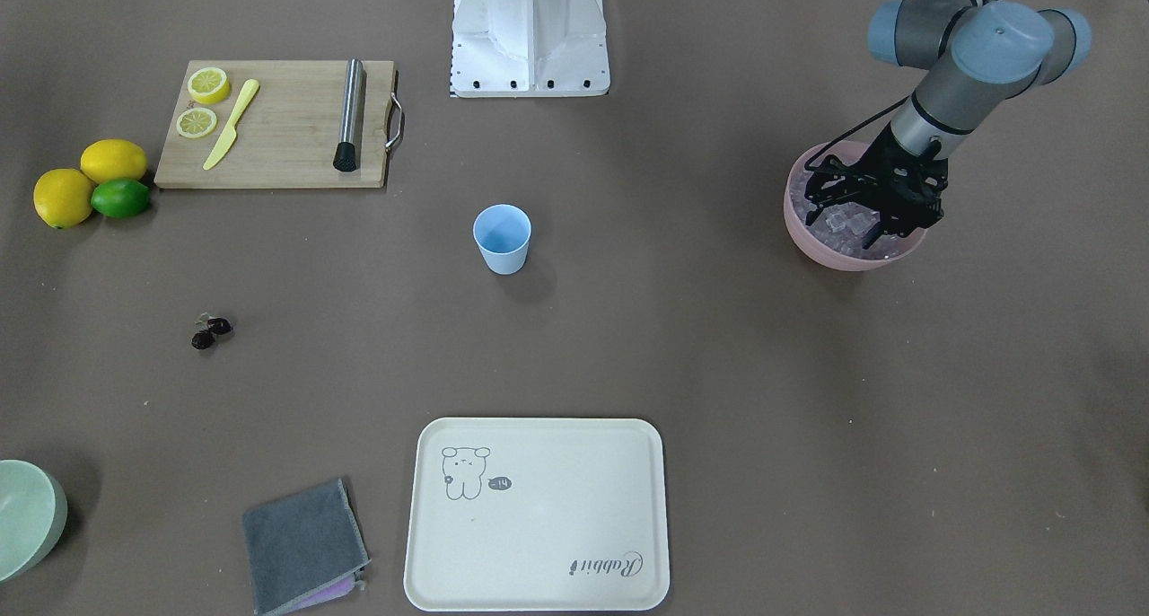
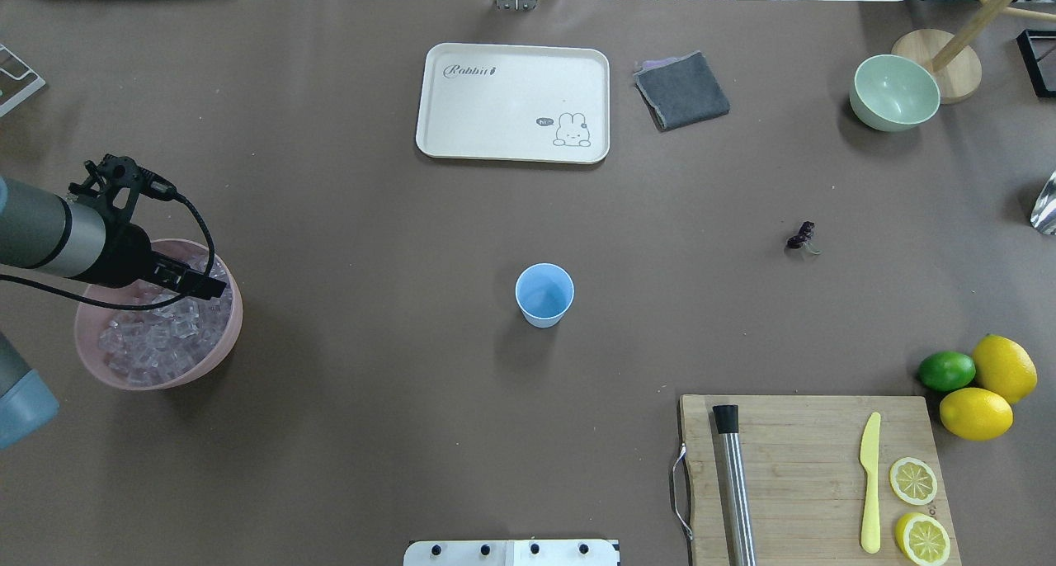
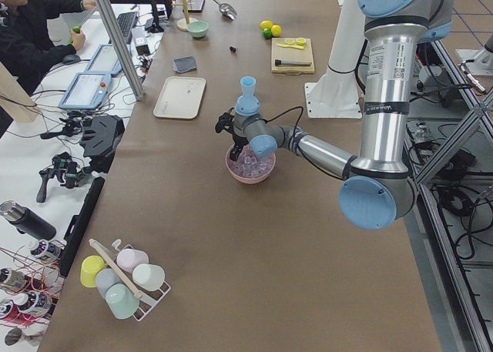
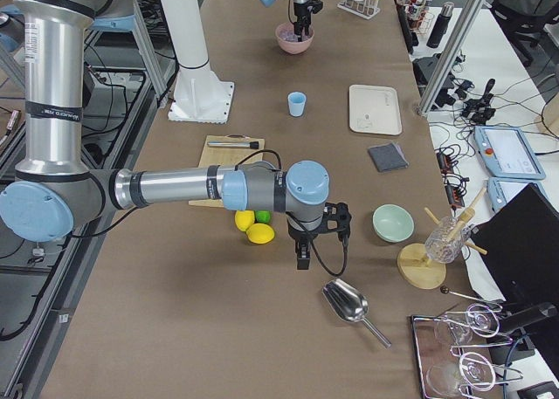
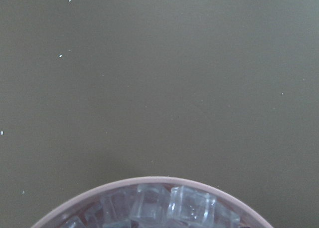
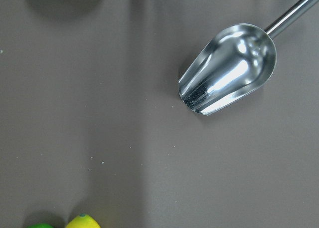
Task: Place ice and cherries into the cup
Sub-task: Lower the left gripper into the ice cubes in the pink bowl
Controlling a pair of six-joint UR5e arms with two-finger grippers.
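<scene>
A long table (image 2: pixel 330 178) under a matte brown cover fills the middle of the room, lit evenly from above with only soft shadows. Along one side runs a white desk (image 3: pixel 31 163) carrying tablets (image 3: pixel 85 90), with an aluminium post (image 3: pixel 115 36) slanting up between the two. On the other side a metal frame (image 3: pixel 462 136) stands over a grey floor (image 3: pixel 470 321).
</scene>
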